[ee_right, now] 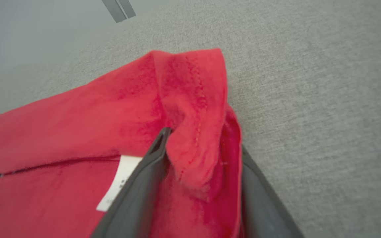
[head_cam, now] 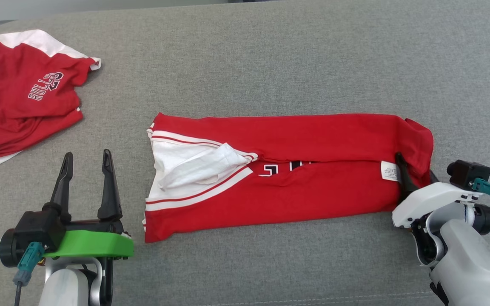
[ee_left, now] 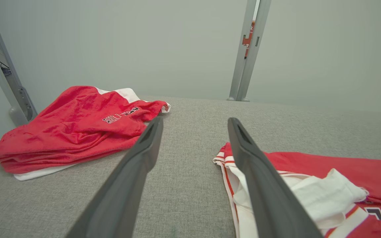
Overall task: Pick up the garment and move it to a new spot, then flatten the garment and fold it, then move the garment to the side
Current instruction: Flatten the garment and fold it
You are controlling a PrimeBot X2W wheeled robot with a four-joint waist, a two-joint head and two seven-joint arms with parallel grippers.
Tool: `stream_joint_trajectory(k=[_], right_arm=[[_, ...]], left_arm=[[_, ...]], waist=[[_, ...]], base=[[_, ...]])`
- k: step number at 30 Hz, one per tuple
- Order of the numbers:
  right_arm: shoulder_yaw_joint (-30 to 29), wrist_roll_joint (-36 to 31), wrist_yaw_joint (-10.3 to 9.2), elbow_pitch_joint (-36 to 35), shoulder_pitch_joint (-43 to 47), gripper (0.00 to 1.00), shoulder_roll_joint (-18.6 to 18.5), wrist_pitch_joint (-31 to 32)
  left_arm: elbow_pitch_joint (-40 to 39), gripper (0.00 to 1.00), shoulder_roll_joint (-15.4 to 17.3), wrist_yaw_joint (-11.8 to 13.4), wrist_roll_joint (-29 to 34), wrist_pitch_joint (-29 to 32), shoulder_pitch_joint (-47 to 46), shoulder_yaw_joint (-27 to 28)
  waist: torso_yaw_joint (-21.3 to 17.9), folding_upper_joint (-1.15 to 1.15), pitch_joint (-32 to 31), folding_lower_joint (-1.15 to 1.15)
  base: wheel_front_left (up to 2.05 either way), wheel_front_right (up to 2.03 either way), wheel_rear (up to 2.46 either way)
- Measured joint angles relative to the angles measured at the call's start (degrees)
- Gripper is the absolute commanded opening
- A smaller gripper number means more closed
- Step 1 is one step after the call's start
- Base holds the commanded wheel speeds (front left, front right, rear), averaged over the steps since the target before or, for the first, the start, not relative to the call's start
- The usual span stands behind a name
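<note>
Left end effector [head_cam: 87,154] hangs released over the grey table [head_cam: 270,51], just left of the folded red garment [head_cam: 313,140] lying mid-table. My right end effector [ee_right: 203,142] sits at its right end. From the head I see one finger; the wrist view shows both spread, hem slack between them.

Black left claw [head_cam: 85,159], green bracket [head_cam: 87,245]

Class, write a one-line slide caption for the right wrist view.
Right gripper, jaws apart, straddles the bunched corner of the folded garment on the grey surface.
</note>
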Motion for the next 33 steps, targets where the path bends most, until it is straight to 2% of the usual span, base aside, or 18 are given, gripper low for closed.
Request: stream_joint_trajectory(k=[5,14,19,22,27,33], right_arm=[[0.92,2.15,0.05,0.97,-0.96,0.00,-0.57,0.02],[-6.02,3.36,0.03,0.87,-0.90,0.00,-8.59,0.12],[-7.90,2.97,0.02,0.12,-0.61,0.00,-10.67,0.13],[-7.56,2.58,0.01,-1.81,-0.63,0.00,-9.92,0.12],[-5.00,2.32,0.01,-5.43,-0.63,0.00,-6.55,0.12],[0.73,2.77,0.00,-11.15,-0.37,0.00,-1.89,0.93]], left_arm=[[0.24,1.00,-0.52,-0.59,1.18,0.00,0.08,1.18],[0.30,1.00,-0.76,-1.11,2.33,0.00,1.62,2.71],[0.14,1.00,-0.78,-1.16,2.43,0.00,2.45,3.33],[0.02,1.00,-0.79,-1.14,2.33,0.00,2.75,3.20],[0.12,1.00,-0.81,-0.99,1.99,0.00,3.03,2.80],[0.44,1.00,-0.83,-0.91,1.99,0.00,3.23,2.88]], waist=[[-0.15,0.00,-0.57,0.00],[-1.08,0.00,-2.89,0.00],[-1.89,0.00,-4.15,0.00],[-2.32,0.00,-4.61,0.00],[-2.55,0.00,-5.37,0.00],[-1.76,0.00,-5.93,0.00]], base=[[0.00,0.00,0.00],[0.00,0.00,0.00],[0.00,0.00,0.00],[0.00,0.00,0.00],[0.00,0.00,0.00],[0.00,0.00,0.00]])
